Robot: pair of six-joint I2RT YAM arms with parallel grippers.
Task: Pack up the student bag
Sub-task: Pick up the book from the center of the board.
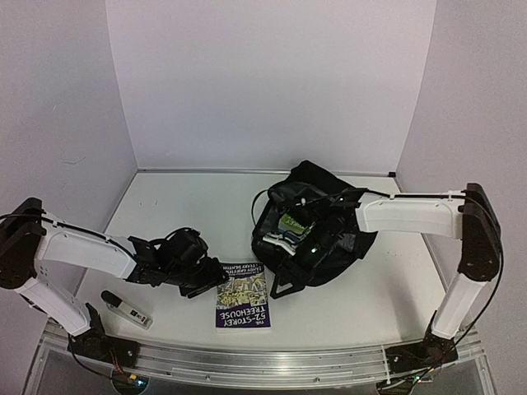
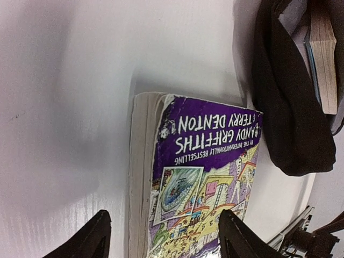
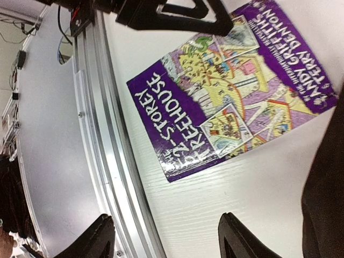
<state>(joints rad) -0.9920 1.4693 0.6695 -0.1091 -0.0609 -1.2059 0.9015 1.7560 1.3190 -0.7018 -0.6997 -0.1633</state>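
The book (image 1: 243, 295) lies flat at the near middle of the table, its long axis running near to far. The left gripper (image 2: 165, 239) is at the book's left edge, closer than the other arm, its fingers spread across the book's width and holding nothing. The student bag (image 1: 311, 179) sits just right of and beyond the book's far right corner with another book already in its mouth, and the right gripper (image 3: 166, 239) hangs open and empty at the bag's near left side. There is bare table to the left and beyond, but the metal rail (image 1: 247, 358) runs close to the book's near end.

The purple book (image 3: 226, 91) reads "52-Storey Treehouse, Andy Griffiths, Terry Denton".
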